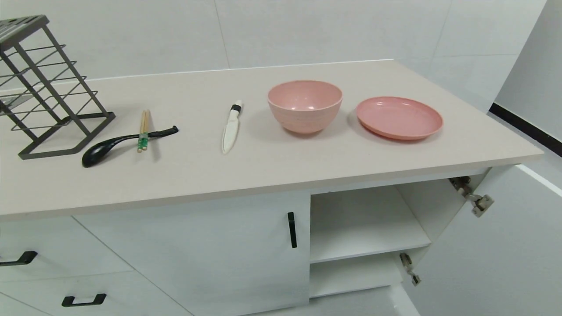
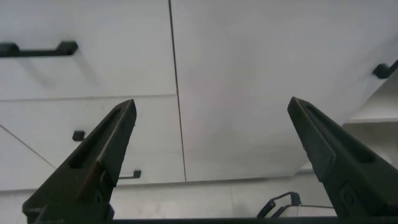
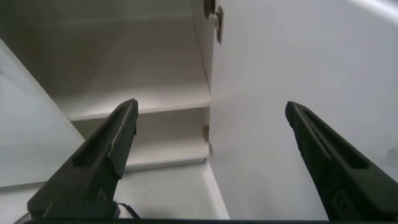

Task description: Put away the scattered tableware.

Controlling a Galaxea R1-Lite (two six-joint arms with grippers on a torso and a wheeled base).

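Left end effector (image 2: 211,106) and right end effector (image 3: 211,106) are hanging with jaws spread. Pink bowl (image 1: 304,105) is looking light, stiff, slick; pinching its rim is looking safest.

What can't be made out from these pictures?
- Rack: head view, cut off by the left edge.
- Cupboard: head view, the left part of its inside is hidden behind the closed door.
- Spoon: head view, chopsticks cross its handle and cover that stretch.
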